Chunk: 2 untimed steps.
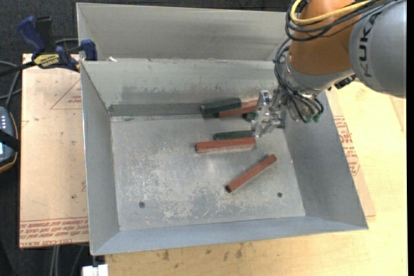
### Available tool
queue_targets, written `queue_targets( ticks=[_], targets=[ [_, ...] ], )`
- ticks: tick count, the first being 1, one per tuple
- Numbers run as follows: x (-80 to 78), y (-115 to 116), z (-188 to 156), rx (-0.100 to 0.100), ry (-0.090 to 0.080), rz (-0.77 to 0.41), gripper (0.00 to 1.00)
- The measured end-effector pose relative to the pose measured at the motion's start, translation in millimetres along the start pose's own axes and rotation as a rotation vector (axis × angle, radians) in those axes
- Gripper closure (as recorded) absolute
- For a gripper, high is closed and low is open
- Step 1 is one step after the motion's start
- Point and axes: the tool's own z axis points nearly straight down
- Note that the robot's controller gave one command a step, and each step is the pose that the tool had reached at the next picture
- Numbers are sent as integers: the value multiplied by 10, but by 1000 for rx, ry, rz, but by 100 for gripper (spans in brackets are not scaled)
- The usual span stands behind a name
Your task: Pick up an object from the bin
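Pincer (pixel 265 118) hangs low at the right of the grey bin (pixel 181 35), just beside the right ends of a short dark green bar (pixel 234 136) and the red-brown bar (pixel 225 147) close alongside it; whether it is released or clenched I cannot tell. A clean pick probably means centring on one bar alone, across its narrow width, clear of the slanted red-brown bar (pixel 251 174) nearby.
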Motion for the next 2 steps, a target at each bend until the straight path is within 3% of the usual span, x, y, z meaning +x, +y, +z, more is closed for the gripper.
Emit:
queue_targets(
  ticks=[1,2],
  targets=[
    [155,175,786,1,0,-61,0],
    [151,179,794,0,-2,-61,0]
  ],
)
